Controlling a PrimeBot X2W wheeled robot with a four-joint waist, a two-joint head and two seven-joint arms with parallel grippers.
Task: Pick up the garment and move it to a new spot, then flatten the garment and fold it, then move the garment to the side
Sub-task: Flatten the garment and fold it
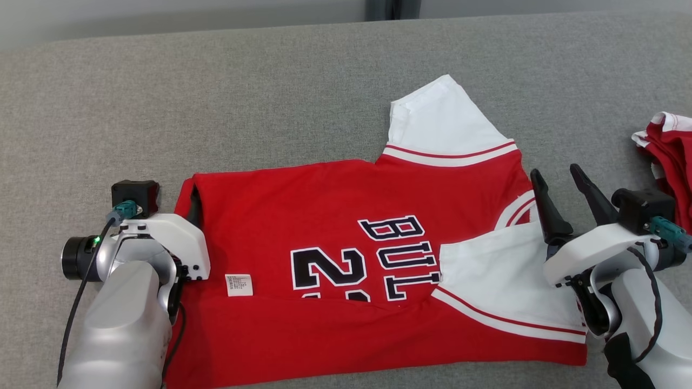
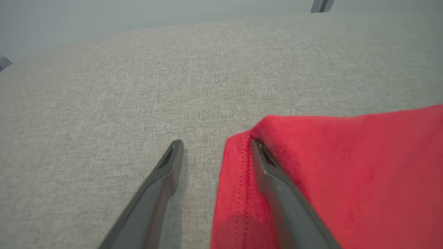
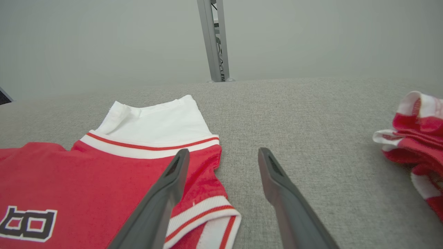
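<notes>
Surface: grey woven cloth (image 1: 270,81) covers the whole worktop; pale wall and a metal post (image 3: 214,41) behind.
Jersey (image 1: 324,216): red, spread across centre of head view, black-and-white lettering facing up, small white tag (image 1: 239,284) at lower left.
Folds seen: bottom long edge is turned up over the lower part of the number; one white sleeve (image 1: 497,275) is turned in at lower right; far sleeve (image 1: 443,119) sticks out flat toward top of frame.
Left gripper (image 2: 215,142): jaws apart, straddling the jersey's left edge, one finger on the red hem, the other on bare grey; grips nothing.
Right gripper (image 1: 556,172): jaws apart at the jersey's right edge by the striped trim; grips nothing, contact with cloth unclear.
Progress: placing and flattening look done, fold looks begun; likely left are far sleeve, further folds, move to side.
Containers: none; jersey lies straight on the cloth.
Other: second garment (image 1: 667,156), red and white, bunched at right edge, apart from jersey.
</notes>
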